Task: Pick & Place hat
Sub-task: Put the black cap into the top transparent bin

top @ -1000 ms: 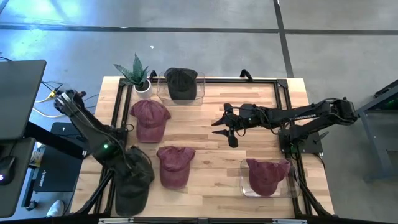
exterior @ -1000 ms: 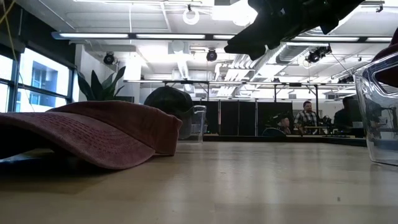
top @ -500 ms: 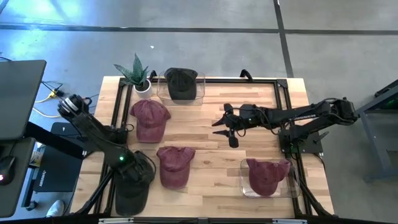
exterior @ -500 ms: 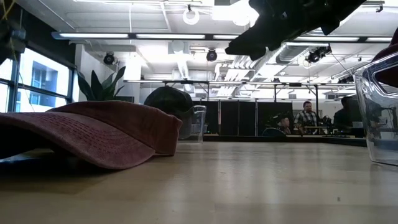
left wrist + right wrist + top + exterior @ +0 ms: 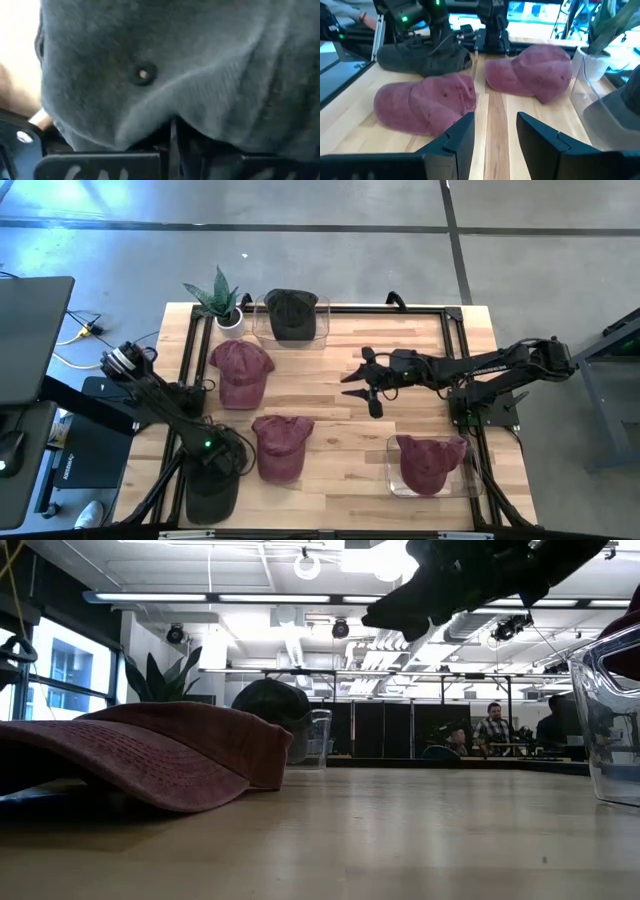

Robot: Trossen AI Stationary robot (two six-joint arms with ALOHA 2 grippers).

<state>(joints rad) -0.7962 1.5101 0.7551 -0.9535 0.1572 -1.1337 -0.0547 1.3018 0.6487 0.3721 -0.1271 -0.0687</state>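
Note:
A dark grey hat (image 5: 213,488) lies at the table's near left corner. My left gripper (image 5: 222,460) is down on its crown and shut on the cloth; the hat fills the left wrist view (image 5: 200,65). In the right wrist view the hat (image 5: 422,56) rests on the wood under that gripper. My right gripper (image 5: 347,385) hovers open above the table's middle and touches nothing; its fingers frame bare wood between two maroon hats. In the low view the right arm (image 5: 470,575) hangs overhead. My left gripper pinches a raised fold of the dark grey hat's crown (image 5: 172,117) between its two fingers, coming from above and pointing down. The cloth creases toward the fingers. The hat rests on the table by its brim and lower edge (image 5: 415,62).
Two maroon hats (image 5: 240,370) (image 5: 281,446) lie left of the middle. A clear bin at the far edge (image 5: 322,330) holds a dark hat (image 5: 292,312); another at the near right (image 5: 392,470) holds a maroon hat (image 5: 430,462). A potted plant (image 5: 220,300) stands at the far left corner.
My left arm has come down with little sideways movement, and its gripper has settled lower over the dark grey hat's crown. The hat has stayed at the near left corner. My right arm has kept nearly still.

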